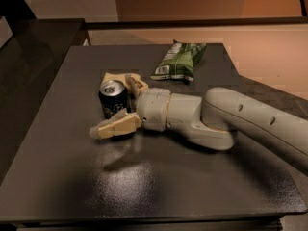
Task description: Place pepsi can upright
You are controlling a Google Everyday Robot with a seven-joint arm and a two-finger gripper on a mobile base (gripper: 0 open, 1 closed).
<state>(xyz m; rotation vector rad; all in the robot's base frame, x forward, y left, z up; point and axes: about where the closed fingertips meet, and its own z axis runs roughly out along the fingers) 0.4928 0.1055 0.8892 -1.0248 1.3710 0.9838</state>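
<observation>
The pepsi can [113,99] is dark blue with a silver top. It stands upright on the dark table [159,182], left of centre. My gripper [112,106] reaches in from the right on a pale grey arm [226,119] and is open around the can. The near finger [114,125] lies low in front of the can's base. The far finger [136,84] is behind the can's right side. The jaws are spread wider than the can, and I cannot tell whether either finger still touches it.
A green chip bag [179,61] lies flat at the back of the table, right of the can. A darker counter [33,47] adjoins the table on the left. The table's right edge drops to a grey floor.
</observation>
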